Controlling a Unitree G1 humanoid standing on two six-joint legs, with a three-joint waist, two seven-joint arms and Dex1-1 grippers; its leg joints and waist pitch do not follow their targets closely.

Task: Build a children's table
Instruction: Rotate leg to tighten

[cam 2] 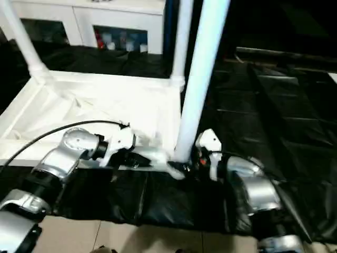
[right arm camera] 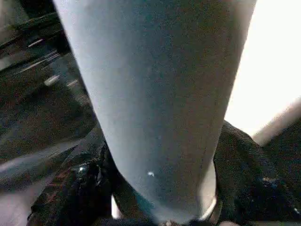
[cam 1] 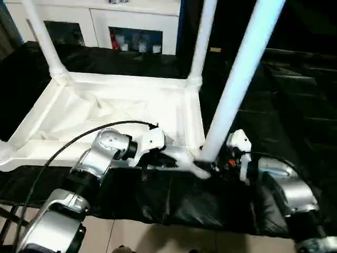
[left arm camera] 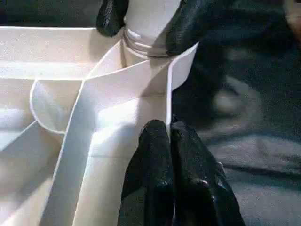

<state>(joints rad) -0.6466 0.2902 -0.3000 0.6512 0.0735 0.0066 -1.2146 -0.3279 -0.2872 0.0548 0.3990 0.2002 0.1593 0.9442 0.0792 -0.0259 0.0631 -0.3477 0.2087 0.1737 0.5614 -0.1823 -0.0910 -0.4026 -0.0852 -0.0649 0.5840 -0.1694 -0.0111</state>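
Black sheeting (cam 1: 274, 105) covers the work surface, with white glass-fronted cabinets (cam 1: 105, 29) behind it and pale floor tiles at the near edge. On the sheeting lies the white table top (cam 1: 105, 113), ribbed underside up, with two legs (cam 1: 45, 45) standing in its far corner sockets. A third leg (cam 1: 237, 79) stands tilted in the near right socket. The right gripper (left arm camera: 141, 21) has its black fingers set around that leg's ridged base. The left gripper (left arm camera: 169, 155), fingers pressed together, pinches the top's near rim beside the socket, its forearm lying across the sheeting.
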